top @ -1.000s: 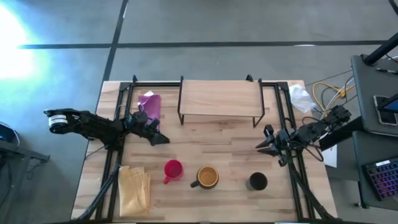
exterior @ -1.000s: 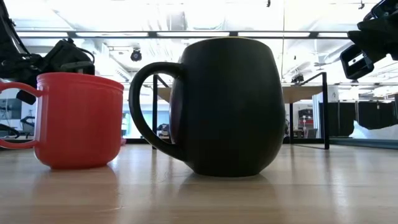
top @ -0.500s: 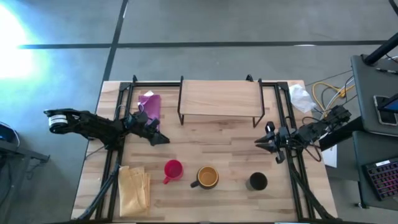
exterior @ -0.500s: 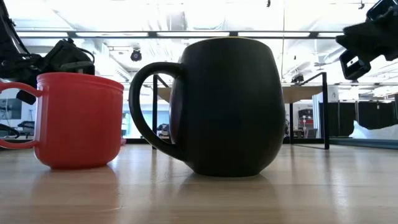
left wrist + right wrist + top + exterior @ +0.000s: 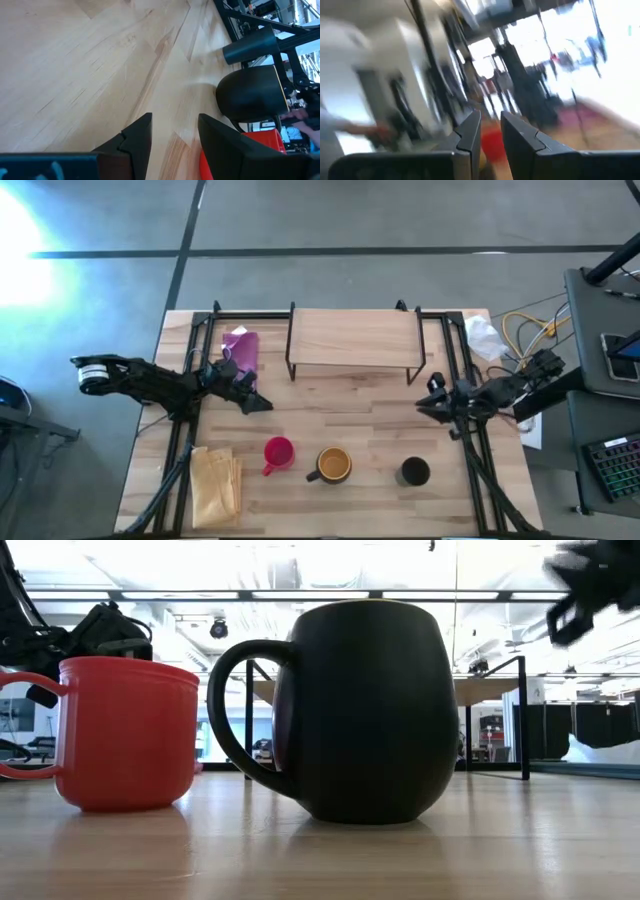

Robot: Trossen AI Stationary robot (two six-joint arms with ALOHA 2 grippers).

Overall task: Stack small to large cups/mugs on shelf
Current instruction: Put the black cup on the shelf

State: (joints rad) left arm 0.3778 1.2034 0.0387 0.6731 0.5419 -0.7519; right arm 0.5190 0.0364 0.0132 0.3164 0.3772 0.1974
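Observation:
A red mug (image 5: 278, 451) (image 5: 125, 735), a dark mug with an orange-yellow inside (image 5: 334, 464) (image 5: 365, 710) and a taller black cup (image 5: 415, 471) stand upright in a row near the table's near edge. The light-wood shelf (image 5: 355, 338) stands on black legs at the far side, with nothing on its board. My left gripper (image 5: 264, 405) (image 5: 175, 120) hovers left of centre, fingers apart, far side of the red mug. My right gripper (image 5: 424, 402) (image 5: 490, 120) hangs in the air beyond the black cup, with a narrow gap between its fingers. Neither touches anything.
A purple cloth (image 5: 240, 348) lies left of the shelf and a tan cloth (image 5: 215, 480) at the near left corner. A white crumpled thing (image 5: 485, 335) sits at the far right. Black frame rails (image 5: 190, 380) run along both table sides. Bare wood lies between shelf and mugs.
My right gripper has risen and drawn a little toward the far edge, turning as it goes; its wrist view is blurred by the motion. The mugs and cup have stayed in place.

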